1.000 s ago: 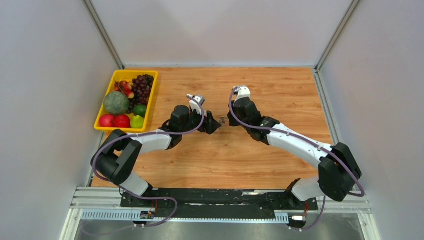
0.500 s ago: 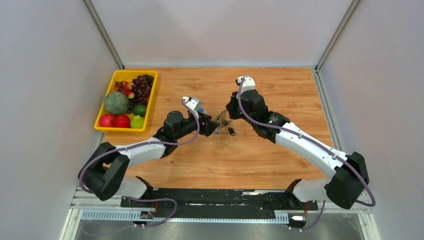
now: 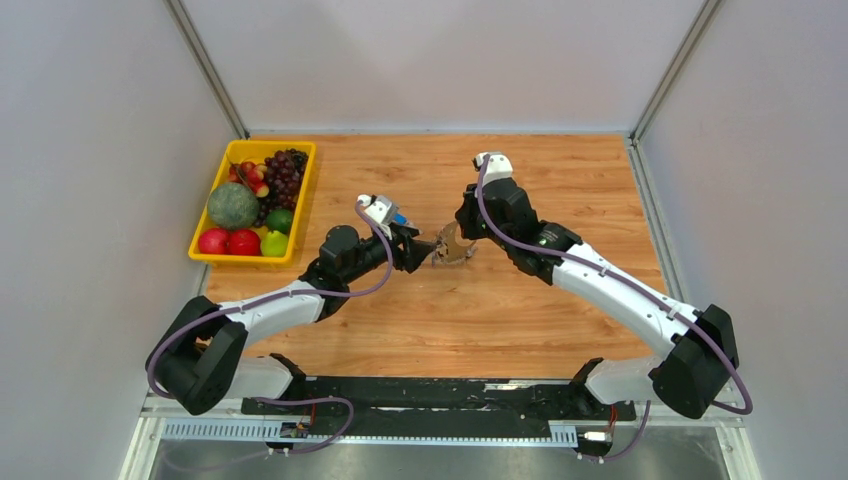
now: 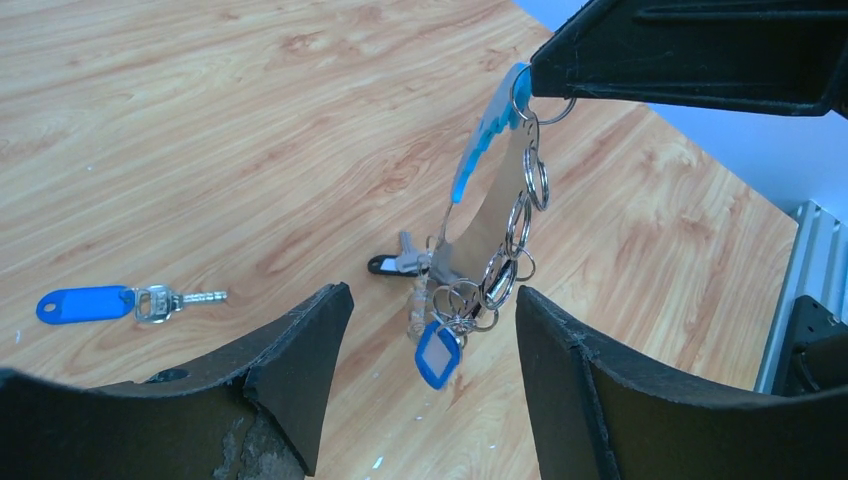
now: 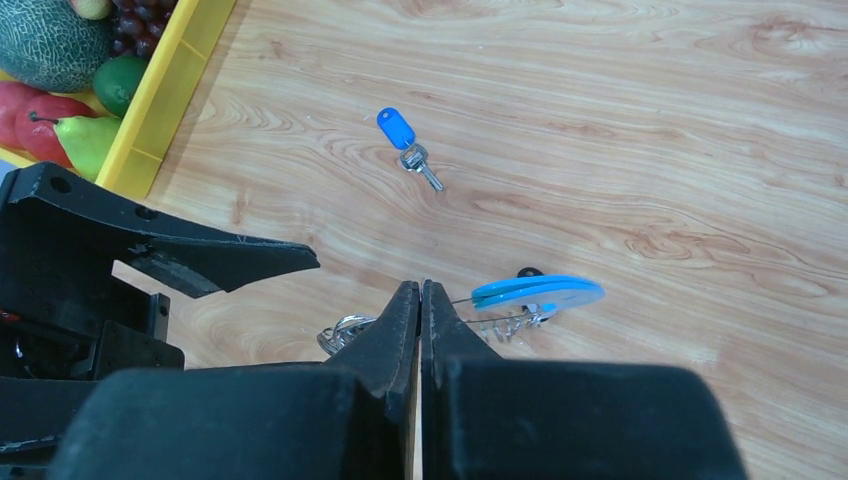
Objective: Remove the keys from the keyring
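Observation:
The keyring (image 4: 487, 140), a shiny hoop with a bright blue curved segment, hangs from my right gripper (image 5: 420, 288), which is shut on its top. In the right wrist view the blue segment (image 5: 538, 292) sticks out to the right of the fingers. Small rings and a blue-tagged key (image 4: 437, 355) dangle at its lower end, between the fingers of my left gripper (image 4: 430, 385), which is open and touches nothing. A black-headed key (image 4: 390, 264) hangs from the keyring and a blue-headed key (image 4: 85, 303) lies loose on the table. From above, the keyring (image 3: 450, 246) sits between both grippers.
A yellow tray (image 3: 296, 205) of fruit stands at the back left of the wooden table (image 3: 520, 310). Its corner (image 5: 165, 120) shows in the right wrist view, with the loose blue-headed key (image 5: 397, 128) to its right. Grey walls close in three sides.
My left arm has risen and its jaws have narrowed a little. The right gripper has lifted the keyring slightly, and a black-headed key still hangs from it.

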